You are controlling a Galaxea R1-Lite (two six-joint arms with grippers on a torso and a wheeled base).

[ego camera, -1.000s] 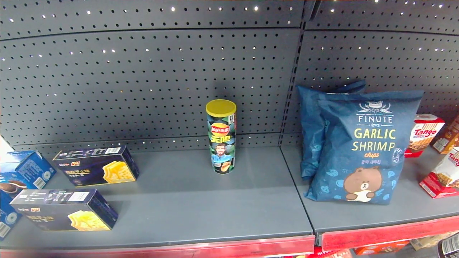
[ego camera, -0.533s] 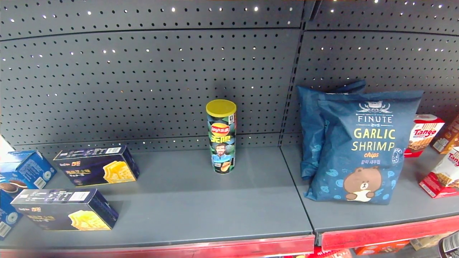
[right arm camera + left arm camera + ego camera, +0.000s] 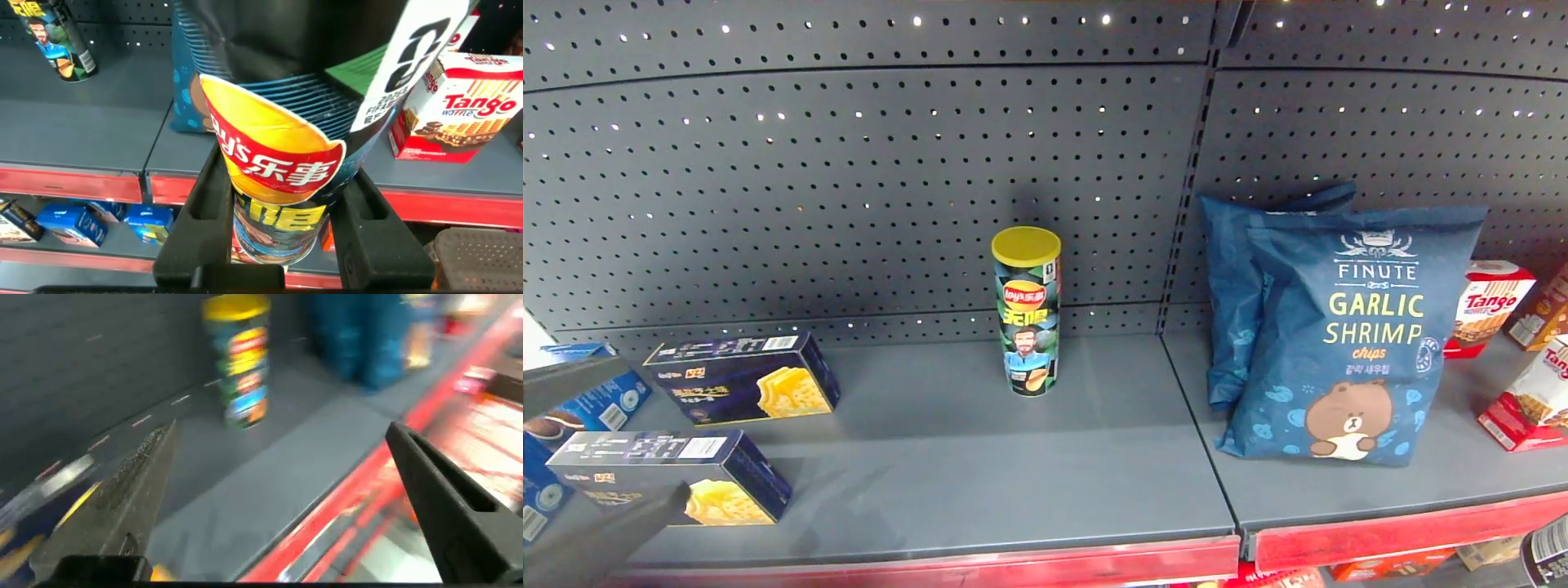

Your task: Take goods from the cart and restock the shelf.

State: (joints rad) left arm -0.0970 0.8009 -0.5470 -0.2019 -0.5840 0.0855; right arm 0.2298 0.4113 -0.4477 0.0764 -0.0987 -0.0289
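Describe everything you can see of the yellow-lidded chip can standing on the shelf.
The chip can is a tall, narrow cylinder, seemingly cardboard, closed with a flat yellow lid. Its wrap is dark green and blue with a red and yellow logo, yellow lettering and a cartoon man below. It stands upright near the back of the grey shelf, close to the perforated back panel; contact with the panel cannot be told. It rests on the shelf alone, apart from other goods.

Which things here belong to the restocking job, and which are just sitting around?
Job: chips can held in right end effector; open left end effector; shelf; matching can standing on it.
Bystanders: blue chip bags; dark cracker boxes; red wafer boxes.
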